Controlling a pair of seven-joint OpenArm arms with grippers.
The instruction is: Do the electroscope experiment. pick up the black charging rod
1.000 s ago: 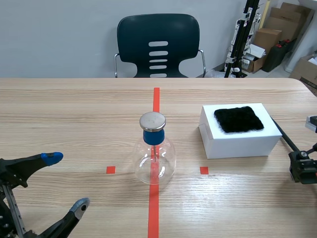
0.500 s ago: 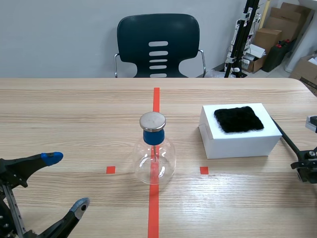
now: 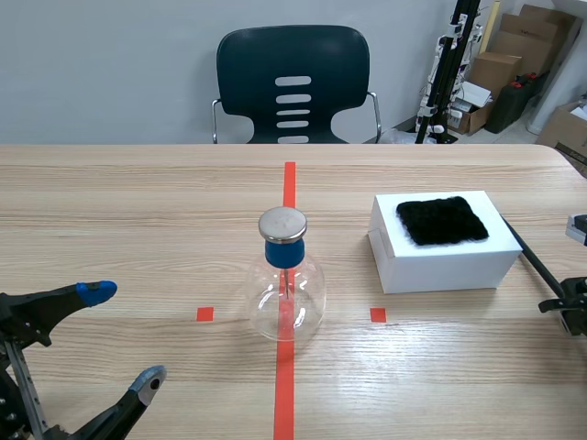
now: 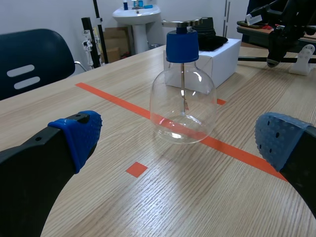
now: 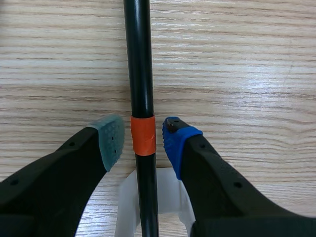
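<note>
The thin black charging rod with an orange tape band (image 5: pixel 139 74) has not been lifted. It lies just to the right of the white rectangular box (image 3: pixel 445 252), slanting from the box's far right corner toward the robot. Its near part is carried on a small translucent white plastic rest (image 5: pixel 127 205).

The right gripper (image 5: pixel 143 138) is lowered over the rod, on the near right of the box. Its 2 fingers straddle the orange band, the grey-green pad (image 5: pixel 111 140) on 1 side and the blue pad (image 5: pixel 175 143) on the other. A thin strip of wood shows between each pad and the rod, so the fingers are parted and hold nothing.

As I judge it, the approach and alignment are done; closing on the band and raising the rod are left.

On top of the box sits a square patch of black fur (image 3: pixel 442 220). The clear glass flask with a blue stopper and round metal cap (image 3: pixel 286 293) stands to the left of the box, on the red line. Far to the left of the box, the left gripper (image 3: pixel 124 335) hangs low with its fingers spread wide, empty.
</note>
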